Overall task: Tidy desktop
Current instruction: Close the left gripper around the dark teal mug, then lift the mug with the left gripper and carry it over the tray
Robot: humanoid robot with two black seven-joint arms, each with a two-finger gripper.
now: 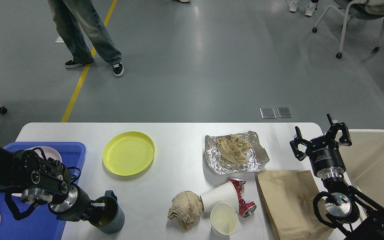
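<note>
Yellow plate [128,153]; blue tray [75,153]; silver foil [235,154]

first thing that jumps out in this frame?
The yellow plate alone on the white desktop, left of centre. Right of it, a litter cluster: foil tray with crumpled paper, two paper cups, a crushed red can. Near left, the left gripper jaws grip a dark mug.

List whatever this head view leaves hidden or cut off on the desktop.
- Head view: the left gripper fingers reach into the grey mug; its rim hides their spread.
- Paper cup and brown paper bag: the bottom edge crops them.
- Blue tray: my left arm hides most contents.
- Foil sheet: crumpled paper hides its middle.
- Cream bin: cropped right, inside partly unseen.
</note>
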